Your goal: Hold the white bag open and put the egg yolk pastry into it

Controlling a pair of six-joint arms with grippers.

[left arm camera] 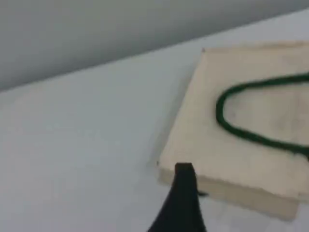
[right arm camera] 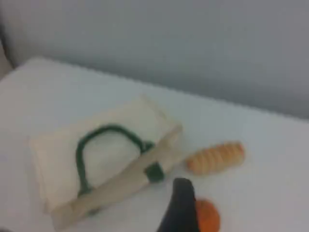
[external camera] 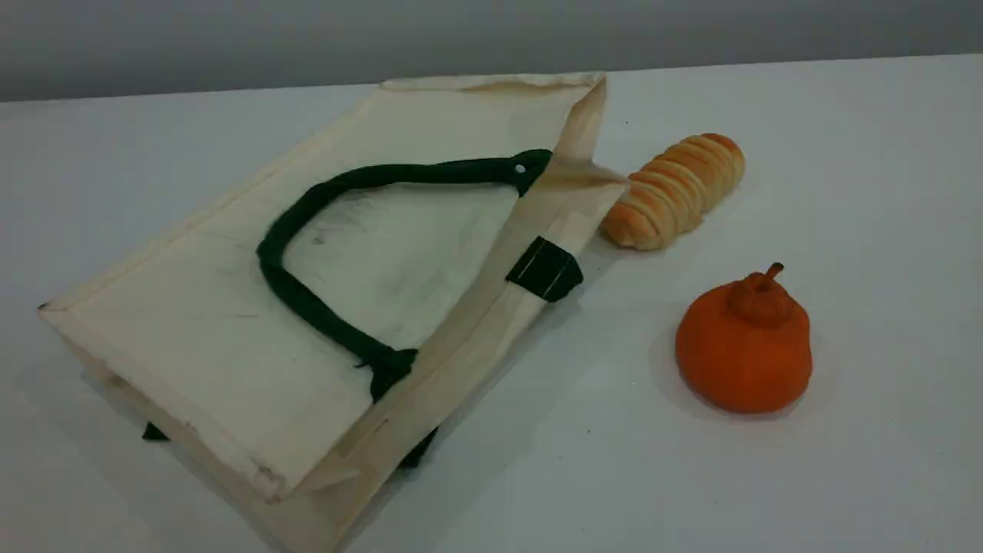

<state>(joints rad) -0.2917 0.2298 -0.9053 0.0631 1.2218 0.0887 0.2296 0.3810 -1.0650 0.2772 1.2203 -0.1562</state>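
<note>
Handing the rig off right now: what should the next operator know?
Left hand: closed, holding nothing, above the white bag at its edge.
Right hand: closed, holding nothing, above the orange fruit.
The bag lies flat, mouth not held open, beside the egg yolk pastry.
The egg yolk pastry shows in the scene view.
Nothing looks done. Left: open the bag, load the pastry.

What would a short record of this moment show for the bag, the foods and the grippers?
bag: white bag lies flat on the table, mouth not held open, green handle on top
foods: egg yolk pastry close beside the bag's edge; orange fruit apart, nearer the camera
egg yolk pastry: visible in the scene view
left gripper: closed, holding nothing, by a bag corner
right gripper: closed, holding nothing
</note>
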